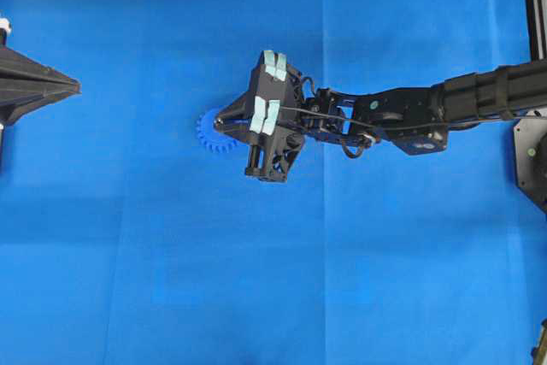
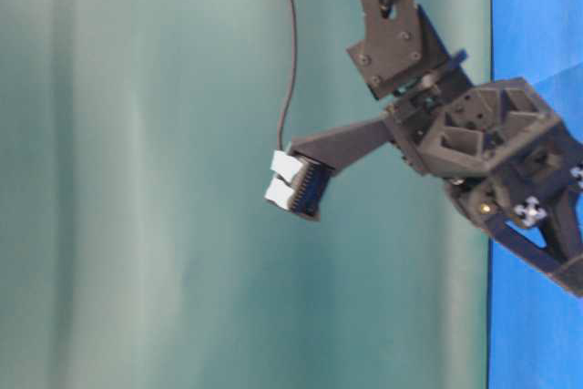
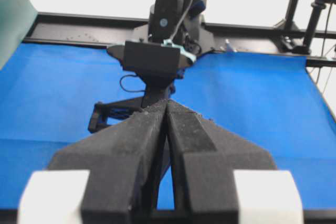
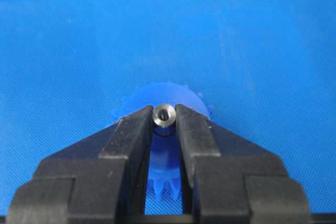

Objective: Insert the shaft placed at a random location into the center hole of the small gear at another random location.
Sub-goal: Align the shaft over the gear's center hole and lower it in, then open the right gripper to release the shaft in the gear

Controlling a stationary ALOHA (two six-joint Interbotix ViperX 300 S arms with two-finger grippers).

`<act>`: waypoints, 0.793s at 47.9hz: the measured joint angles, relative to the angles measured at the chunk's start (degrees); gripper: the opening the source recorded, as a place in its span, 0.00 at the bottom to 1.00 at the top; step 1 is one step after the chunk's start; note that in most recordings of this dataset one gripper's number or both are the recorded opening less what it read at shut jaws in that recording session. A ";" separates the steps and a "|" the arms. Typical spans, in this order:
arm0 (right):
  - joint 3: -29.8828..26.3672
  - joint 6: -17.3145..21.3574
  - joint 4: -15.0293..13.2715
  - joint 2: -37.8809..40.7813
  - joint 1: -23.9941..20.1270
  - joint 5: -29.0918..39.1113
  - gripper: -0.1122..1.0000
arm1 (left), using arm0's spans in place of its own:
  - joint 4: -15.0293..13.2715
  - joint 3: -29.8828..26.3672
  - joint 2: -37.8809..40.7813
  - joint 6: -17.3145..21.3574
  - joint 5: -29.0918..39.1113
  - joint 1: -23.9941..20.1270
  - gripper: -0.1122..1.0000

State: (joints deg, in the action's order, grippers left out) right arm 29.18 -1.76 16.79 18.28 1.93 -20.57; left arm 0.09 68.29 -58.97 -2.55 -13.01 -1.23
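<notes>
The right tool is clenched on the shaft, held upright directly over the small gear near frame centre in the right wrist view. Picking up looks done; seating the shaft in the hidden center hole remains. The left tool, fingers pressed together on nothing, waits at the bench's left edge.

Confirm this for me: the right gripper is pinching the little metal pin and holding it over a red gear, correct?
Not quite: the gear is blue, not red, as the right wrist view shows. The rest stands: the right gripper pinches the little metal pin between its fingertips, over the gear.
</notes>
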 measured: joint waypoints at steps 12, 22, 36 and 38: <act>-0.53 0.00 0.00 0.44 0.00 0.26 0.13 | 0.00 0.00 0.00 0.00 0.00 0.00 0.10; -0.62 -0.09 -0.09 0.44 0.18 1.49 0.13 | 0.00 0.00 0.00 0.00 0.00 0.00 0.10; -0.70 -0.09 0.00 0.44 0.26 2.02 0.38 | 0.00 0.00 0.00 0.00 0.00 0.00 0.10; -0.70 -0.09 -0.09 0.35 0.26 2.29 0.49 | 0.00 0.00 0.00 0.00 0.00 0.09 0.10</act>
State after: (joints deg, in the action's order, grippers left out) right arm 28.48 -1.85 16.70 18.63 2.20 -18.28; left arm 0.09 68.29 -58.97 -2.55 -13.01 -1.14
